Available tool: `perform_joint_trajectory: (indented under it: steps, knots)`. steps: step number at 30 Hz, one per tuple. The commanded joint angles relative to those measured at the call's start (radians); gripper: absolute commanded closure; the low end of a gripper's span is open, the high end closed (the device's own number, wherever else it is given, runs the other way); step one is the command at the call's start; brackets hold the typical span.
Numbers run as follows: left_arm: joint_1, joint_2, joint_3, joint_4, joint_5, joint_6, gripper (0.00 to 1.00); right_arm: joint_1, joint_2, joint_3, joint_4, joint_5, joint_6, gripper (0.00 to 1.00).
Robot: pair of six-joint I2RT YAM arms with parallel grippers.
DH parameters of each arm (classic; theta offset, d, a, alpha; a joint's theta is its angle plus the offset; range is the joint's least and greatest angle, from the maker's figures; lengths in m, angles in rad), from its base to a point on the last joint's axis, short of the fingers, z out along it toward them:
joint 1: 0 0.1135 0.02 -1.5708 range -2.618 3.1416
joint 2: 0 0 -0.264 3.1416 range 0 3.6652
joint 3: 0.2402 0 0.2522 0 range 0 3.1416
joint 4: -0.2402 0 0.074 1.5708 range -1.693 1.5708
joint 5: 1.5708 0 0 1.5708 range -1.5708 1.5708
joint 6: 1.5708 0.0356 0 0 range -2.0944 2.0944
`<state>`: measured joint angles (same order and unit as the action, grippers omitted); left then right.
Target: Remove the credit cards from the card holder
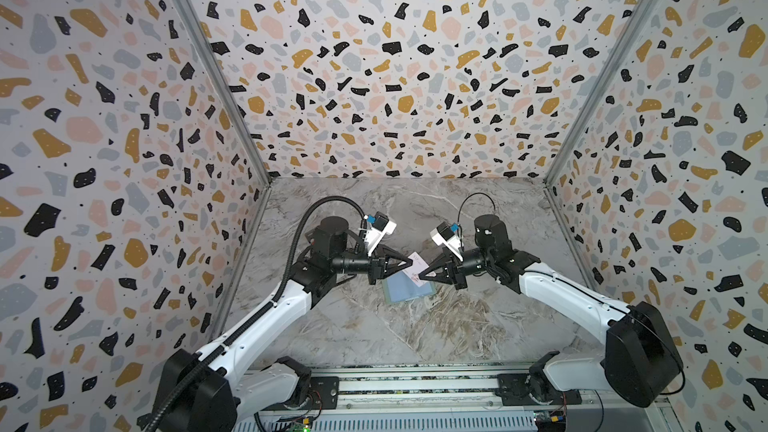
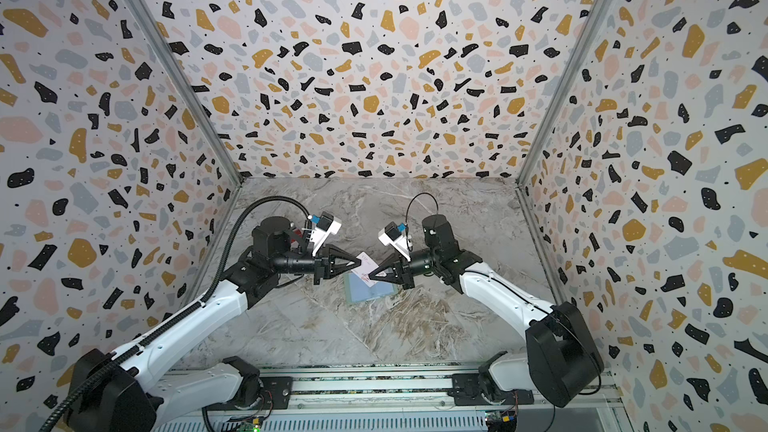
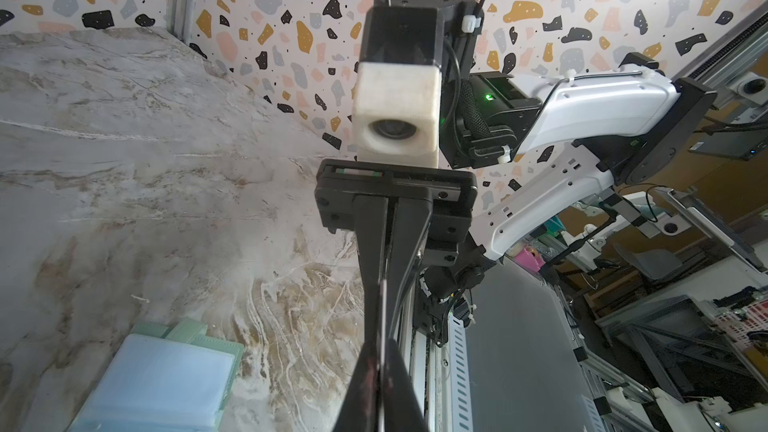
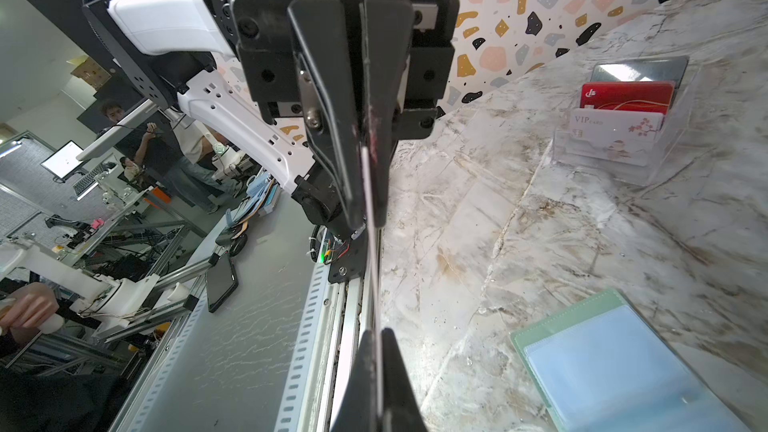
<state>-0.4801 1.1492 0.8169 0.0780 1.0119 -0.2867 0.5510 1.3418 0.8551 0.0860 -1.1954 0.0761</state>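
Above the open holder [image 1: 409, 290], the white-pink card [image 1: 417, 265] was held in the air, clear of the sleeves. Left gripper [image 1: 407, 262] and right gripper [image 1: 424, 276] met it from opposite sides, both with jaws closed on it. The holder lay flat on the surface [image 1: 415, 338], its visible sleeves apparently empty. Judged: this card extracted, not yet set down; hidden sleeves unverified.

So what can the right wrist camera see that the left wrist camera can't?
Only the right wrist view shows the clear box holding cards. Only the left wrist view shows the right arm's white camera. Both show the open card holder on the marble table, and the white-pink card edge-on, pinched between the left pincer and right pincer.
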Motion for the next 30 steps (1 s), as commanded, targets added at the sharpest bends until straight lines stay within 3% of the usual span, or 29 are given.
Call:
perform_joint_trajectory:
  steps: [1,4,8,15,19,24,30]
  knots:
    - [-0.011,0.003,0.039,0.017,0.029,0.012,0.99,0.004,0.001,0.035,-0.02,0.033,-0.017,1.0]
    - [-0.012,0.01,0.048,0.013,0.016,0.001,1.0,0.003,-0.002,0.037,-0.024,0.048,-0.016,0.99]
    - [-0.012,0.005,0.047,0.023,-0.02,-0.008,1.0,-0.005,-0.014,0.029,-0.017,0.091,-0.004,0.82]
    - [-0.012,-0.016,-0.03,0.258,-0.155,-0.162,1.0,-0.061,-0.116,-0.123,0.267,0.163,0.199,0.31]
    - [-0.012,-0.02,-0.098,0.528,-0.243,-0.317,1.0,-0.067,-0.175,-0.227,0.468,0.243,0.339,0.11]
    - [-0.012,0.012,-0.158,0.807,-0.317,-0.449,1.0,-0.067,-0.167,-0.28,0.638,0.272,0.475,0.08]
    - [-0.04,0.073,-0.173,0.991,-0.343,-0.505,1.0,-0.057,-0.143,-0.354,0.942,0.352,0.684,0.18]
